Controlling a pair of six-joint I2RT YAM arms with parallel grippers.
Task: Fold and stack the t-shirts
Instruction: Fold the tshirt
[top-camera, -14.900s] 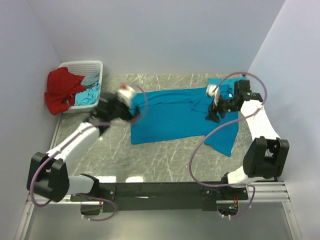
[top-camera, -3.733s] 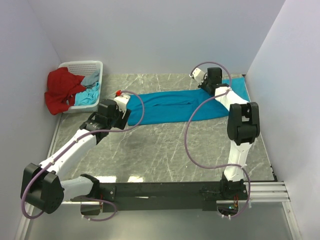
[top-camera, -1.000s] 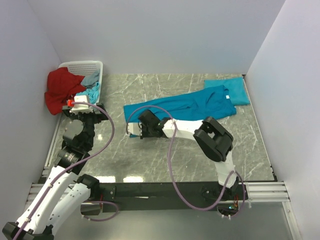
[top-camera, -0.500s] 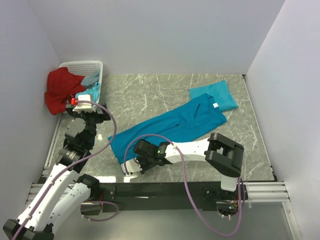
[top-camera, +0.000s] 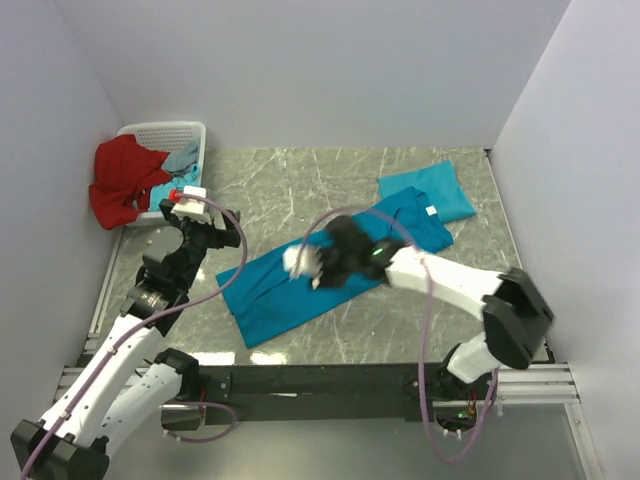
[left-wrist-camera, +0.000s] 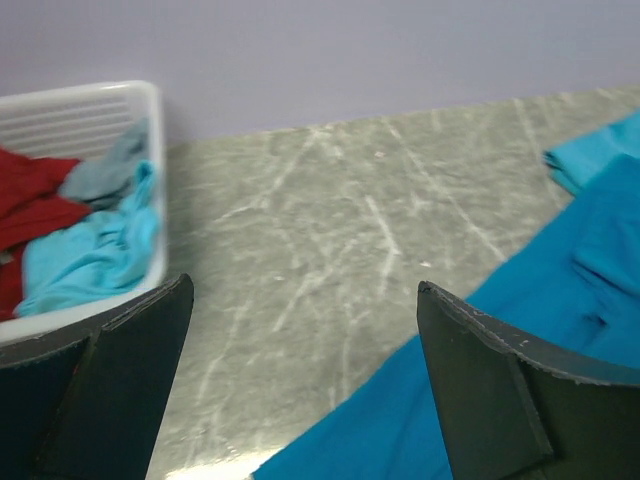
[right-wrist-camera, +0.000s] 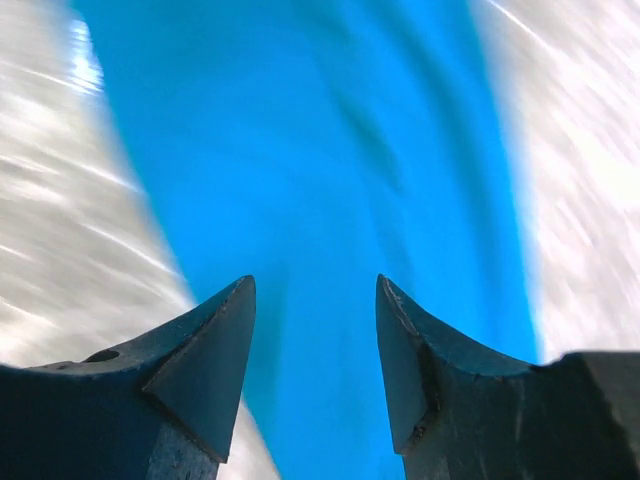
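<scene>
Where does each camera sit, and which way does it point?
Top external: fixed above and behind the arms, looking down on the table; left arm and right arm show.
Left wrist: on the left arm, facing across the table toward the basket and wall; the open left gripper frames the bottom.
Right wrist: on the right arm, looking down on the long t-shirt; the part-open right gripper shows.
Shared: all three see that t-shirt; top and left wrist share the basket.
</scene>
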